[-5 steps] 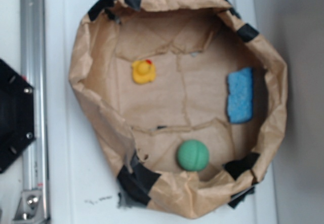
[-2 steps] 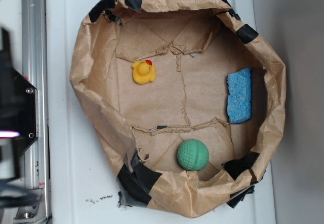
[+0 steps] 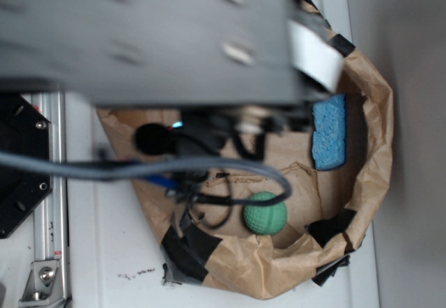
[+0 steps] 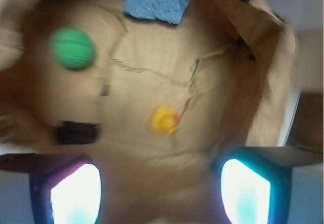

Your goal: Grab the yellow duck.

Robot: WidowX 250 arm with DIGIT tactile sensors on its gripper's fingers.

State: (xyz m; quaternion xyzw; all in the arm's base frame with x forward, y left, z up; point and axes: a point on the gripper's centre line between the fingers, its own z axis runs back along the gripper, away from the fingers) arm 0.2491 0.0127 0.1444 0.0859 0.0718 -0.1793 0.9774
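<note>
The small yellow rubber toy duck (image 4: 164,120) lies on the floor of the crumpled brown paper bag basin (image 4: 263,67), near the middle of the wrist view and just beside a crease in the paper; in the exterior view the arm hides it. In the wrist view: the green textured ball (image 4: 73,48) sits well apart at upper left, the duck at centre, and the blue rectangular sponge (image 4: 157,5) against the far wall. The end effector (image 4: 161,196) hangs above the duck with its two fingers apart, one lit pad (image 4: 76,196) at each lower corner. Judged light, soft and somewhat slick, the duck should yield under pressure; a hold across the body's widest part, below the head, appears safest. Its heading is too blurred to confirm.
</note>
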